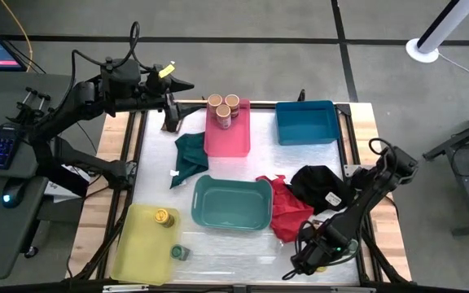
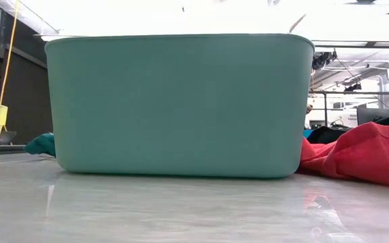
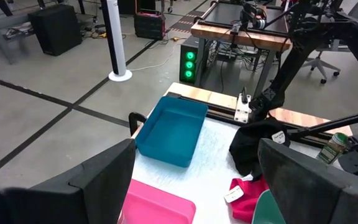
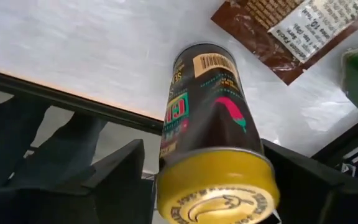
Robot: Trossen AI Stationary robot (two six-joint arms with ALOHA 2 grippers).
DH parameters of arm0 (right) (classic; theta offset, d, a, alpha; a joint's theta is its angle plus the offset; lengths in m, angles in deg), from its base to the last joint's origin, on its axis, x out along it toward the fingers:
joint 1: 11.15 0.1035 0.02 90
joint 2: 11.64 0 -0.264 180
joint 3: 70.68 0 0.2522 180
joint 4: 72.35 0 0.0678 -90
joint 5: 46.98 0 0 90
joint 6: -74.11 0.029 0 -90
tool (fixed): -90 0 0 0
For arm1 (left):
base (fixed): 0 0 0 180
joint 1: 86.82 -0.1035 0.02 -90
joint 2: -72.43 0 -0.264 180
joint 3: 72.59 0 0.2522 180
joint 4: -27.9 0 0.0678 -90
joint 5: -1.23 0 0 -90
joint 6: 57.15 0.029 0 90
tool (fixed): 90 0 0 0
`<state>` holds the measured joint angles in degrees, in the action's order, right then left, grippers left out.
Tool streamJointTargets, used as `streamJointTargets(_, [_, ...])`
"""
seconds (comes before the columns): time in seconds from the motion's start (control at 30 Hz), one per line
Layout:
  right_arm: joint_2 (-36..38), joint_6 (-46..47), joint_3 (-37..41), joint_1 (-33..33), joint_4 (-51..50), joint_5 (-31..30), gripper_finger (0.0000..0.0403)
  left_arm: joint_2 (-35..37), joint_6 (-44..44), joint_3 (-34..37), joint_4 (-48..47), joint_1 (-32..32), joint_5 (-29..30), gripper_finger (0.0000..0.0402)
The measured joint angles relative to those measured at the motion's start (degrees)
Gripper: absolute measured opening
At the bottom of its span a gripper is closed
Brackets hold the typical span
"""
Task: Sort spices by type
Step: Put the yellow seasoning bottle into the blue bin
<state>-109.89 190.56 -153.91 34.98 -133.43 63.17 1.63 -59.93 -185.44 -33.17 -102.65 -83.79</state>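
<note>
- At the upper left of the high view you are seeing the left gripper hanging just off the pink bin's left edge, with its fingers standing wide apart and nothing between them.
- At the lower left, the yellow bin is holding one yellow-lidded jar, and a green-lidded jar is lying at that bin's lower right corner.
- Left of centre, the dark green cloth is lying crumpled at the pink bin's left side.
- In the upper middle, three tan-lidded jars are standing together in the pink bin's top end.
- In the low view the teal bin is filling most of the frame and is blocking what lies behind it; the red cloth and, behind it, the black cloth are showing at its right.
- Right of centre, the blue bin is sitting at the top; below it the black cloth is overlapping the red cloth.
- At the lower right, the right gripper is hanging over the table's near edge.
- In the right wrist view a second yellow-lidded jar, the dark jar, is sitting tilted between that gripper's fingers, which are standing wide on either side of it; you cannot tell whether they are pressing on it.
- A brown packet is lying flat on the table just beyond that jar.
</note>
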Motion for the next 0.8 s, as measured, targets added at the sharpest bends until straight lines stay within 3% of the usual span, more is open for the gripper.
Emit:
streamJointTargets(0.27, [-0.09,-3.58,0.00,0.00,0.05,2.74,0.0223,0.00,0.00,0.00,-0.02,0.00,0.00,0.0326])
streamJointTargets(0.57, [0.95,-17.58,-4.15,-1.38,-3.48,2.98,0.0219,0.48,1.00,0.04,0.16,-0.30,0.04,0.0326])
streamJointTargets(0.67, [2.96,-24.76,-9.16,-3.78,-9.46,0.59,0.0219,1.81,2.24,0.04,1.41,-1.15,0.15,0.0326])
streamJointTargets(0.8, [5.89,-35.36,-18.08,-10.74,-24.05,-8.94,0.0219,3.66,0.17,0.04,1.58,-2.69,0.52,0.0326])
